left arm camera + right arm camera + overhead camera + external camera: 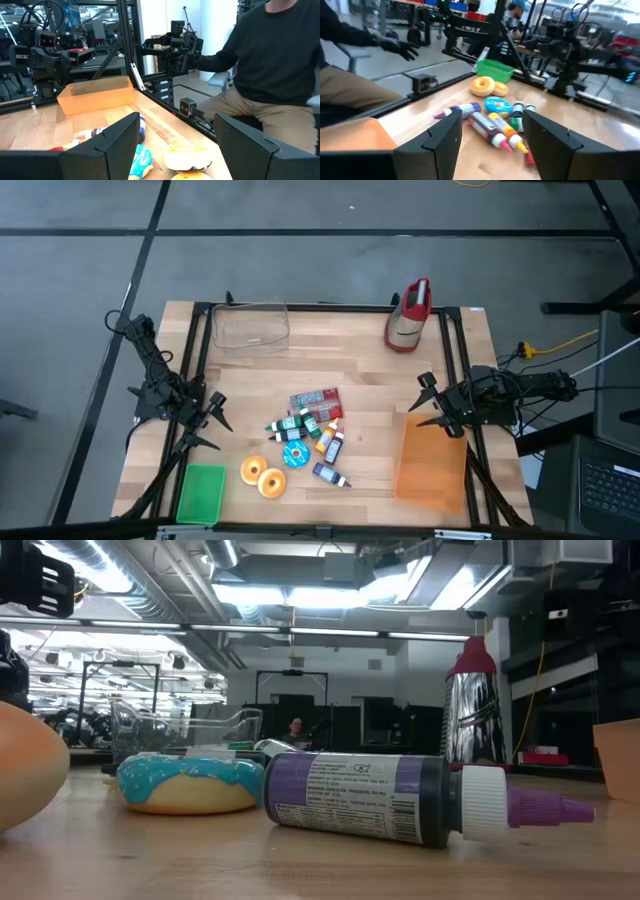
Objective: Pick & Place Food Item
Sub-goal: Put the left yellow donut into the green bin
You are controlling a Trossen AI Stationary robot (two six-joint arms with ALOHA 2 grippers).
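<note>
Orange donuts [263, 476] lie untouched on the table [360, 370] beside the green bin [201, 492] (no grasp begun), so with my left gripper [205, 423] and right gripper [429, 402] both spread empty, I judge the next move is reaching down.

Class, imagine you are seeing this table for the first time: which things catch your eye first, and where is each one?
A bright heap of toy food, doughnuts and small bottles, lies at the table's middle near the front edge. An orange bin sits at the front right, a green basket at the front left, and a red-and-silver container stands at the back right. The left gripper and right gripper wait open on either side.
</note>
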